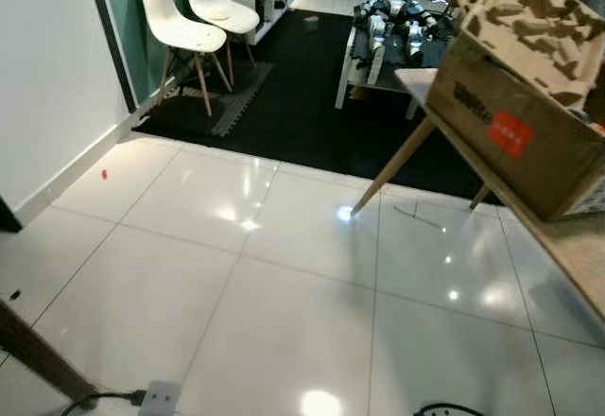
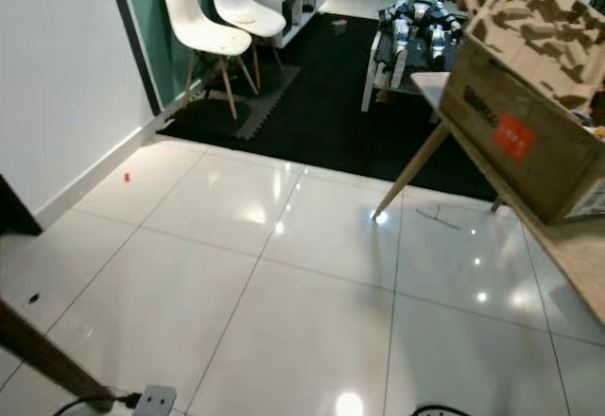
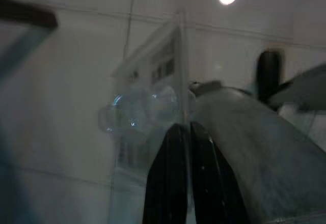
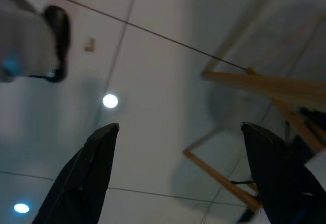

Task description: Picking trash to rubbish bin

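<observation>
right gripper (image 4: 178,173): two long black fingers (image 4: 86,175) spread wide apart, nothing between them | below: glossy white tiled floor (image 4: 153,81) with dark grout lines, round light reflections | slanted light wooden furniture legs (image 4: 265,86) | blurred grey-and-black robot part (image 4: 35,43)

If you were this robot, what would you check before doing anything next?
1. Trash held: ok. The left gripper is shut on a clear plastic package.
2. Right gripper free: ok, open and holding nothing.
3. Rubbish bin located: cannot tell.
4. Path ahead: ok on the white tile floor.
5. Right-side clearance: not ok. The cardboard box sits on the wooden table close by.
6. More trash spotted: cannot tell. A small red scrap lies near the wall.
</observation>
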Controlling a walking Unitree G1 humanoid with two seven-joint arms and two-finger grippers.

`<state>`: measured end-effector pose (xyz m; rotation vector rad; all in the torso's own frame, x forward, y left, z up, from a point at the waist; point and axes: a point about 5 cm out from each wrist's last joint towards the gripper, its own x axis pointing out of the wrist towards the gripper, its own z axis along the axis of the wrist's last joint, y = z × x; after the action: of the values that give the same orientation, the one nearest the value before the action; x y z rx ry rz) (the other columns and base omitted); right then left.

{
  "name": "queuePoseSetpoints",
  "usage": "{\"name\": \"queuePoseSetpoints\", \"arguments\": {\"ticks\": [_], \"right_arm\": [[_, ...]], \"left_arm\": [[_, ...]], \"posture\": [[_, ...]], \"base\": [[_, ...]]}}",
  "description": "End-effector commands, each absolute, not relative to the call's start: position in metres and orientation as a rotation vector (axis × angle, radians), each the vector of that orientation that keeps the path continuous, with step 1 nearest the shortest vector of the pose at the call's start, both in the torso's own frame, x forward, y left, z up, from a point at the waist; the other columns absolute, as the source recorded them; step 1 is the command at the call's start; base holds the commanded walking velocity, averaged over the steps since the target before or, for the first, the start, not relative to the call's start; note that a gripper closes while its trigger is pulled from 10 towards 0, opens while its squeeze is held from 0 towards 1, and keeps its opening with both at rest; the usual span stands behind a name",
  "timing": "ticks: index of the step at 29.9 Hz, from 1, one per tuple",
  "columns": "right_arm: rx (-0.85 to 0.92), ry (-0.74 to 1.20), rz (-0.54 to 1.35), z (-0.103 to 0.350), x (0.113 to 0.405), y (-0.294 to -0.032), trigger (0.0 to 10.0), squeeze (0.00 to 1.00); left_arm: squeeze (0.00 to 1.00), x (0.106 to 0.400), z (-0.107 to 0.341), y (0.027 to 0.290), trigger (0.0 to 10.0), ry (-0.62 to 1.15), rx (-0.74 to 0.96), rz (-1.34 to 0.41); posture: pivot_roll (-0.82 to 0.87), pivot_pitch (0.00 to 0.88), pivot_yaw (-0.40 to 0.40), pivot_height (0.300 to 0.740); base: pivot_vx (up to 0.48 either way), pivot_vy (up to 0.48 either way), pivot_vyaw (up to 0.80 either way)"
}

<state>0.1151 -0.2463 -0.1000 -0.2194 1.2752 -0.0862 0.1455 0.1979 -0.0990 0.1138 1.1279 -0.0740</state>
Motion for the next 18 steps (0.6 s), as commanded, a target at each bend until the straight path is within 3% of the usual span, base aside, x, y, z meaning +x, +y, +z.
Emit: {"name": "queuePoseSetpoints", "arguments": {"ticks": [1,9,16,18], "right_arm": [[-0.209,1.265,-0.08,-0.1003,0.1176,-0.2425,10.0,0.0],[-0.204,1.264,-0.08,-0.1005,0.1171,-0.2421,10.0,0.0],[-0.205,1.27,-0.083,-0.1011,0.1137,-0.2436,10.0,0.0],[-0.202,1.267,-0.086,-0.1011,0.1134,-0.2438,10.0,0.0]], "left_arm": [[0.0,0.133,-0.1041,0.1945,10.0,1.179,0.112,-0.088],[0.0,0.1373,-0.1025,0.1956,10.0,1.169,0.111,-0.085],[0.0,0.1383,-0.1021,0.1961,10.0,1.165,0.11,-0.081],[0.0,0.1382,-0.1022,0.196,10.0,1.165,0.108,-0.08]], "posture": [[-0.01,0.077,-0.036,0.74],[-0.01,0.077,-0.036,0.74],[0.0,0.078,-0.035,0.74],[0.0,0.078,-0.035,0.74]], "base": [[0.0,-0.458,0.0],[0.0,-0.458,0.0],[0.0,-0.419,-0.74],[0.0,-0.289,0.0]]}}
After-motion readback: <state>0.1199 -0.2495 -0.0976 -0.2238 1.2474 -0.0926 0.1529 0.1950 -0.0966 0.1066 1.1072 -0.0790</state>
